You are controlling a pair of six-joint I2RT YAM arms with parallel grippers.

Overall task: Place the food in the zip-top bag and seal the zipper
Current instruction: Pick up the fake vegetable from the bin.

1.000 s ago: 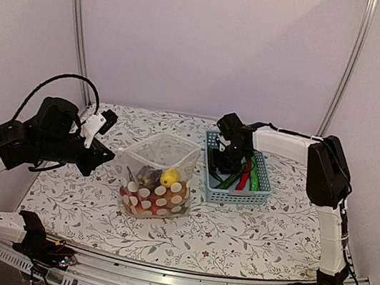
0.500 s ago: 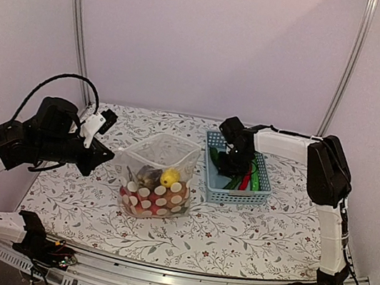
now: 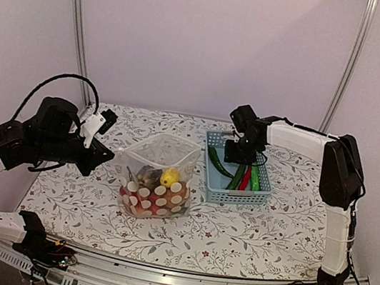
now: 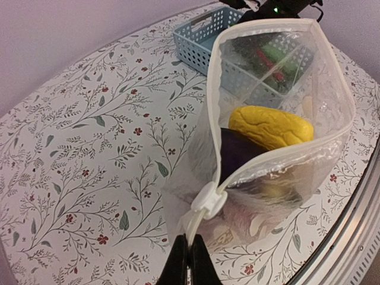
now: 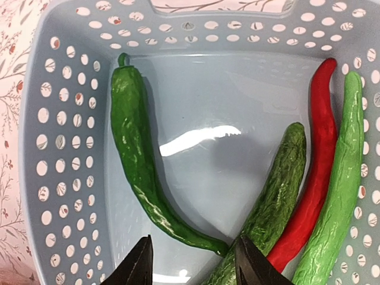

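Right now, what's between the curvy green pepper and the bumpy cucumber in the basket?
Between the pepper and cucumber, only bare basket floor, shown by the right wrist view.

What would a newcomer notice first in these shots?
The polka-dot zip-top bag stands mid-table with its mouth gaping, a yellow lemon-like piece and a dark eggplant inside. The left tool is shut on its edge by the white slider. To its right, the light-blue basket holds a red chili beside green cucumbers, with the right tool hanging open above them.
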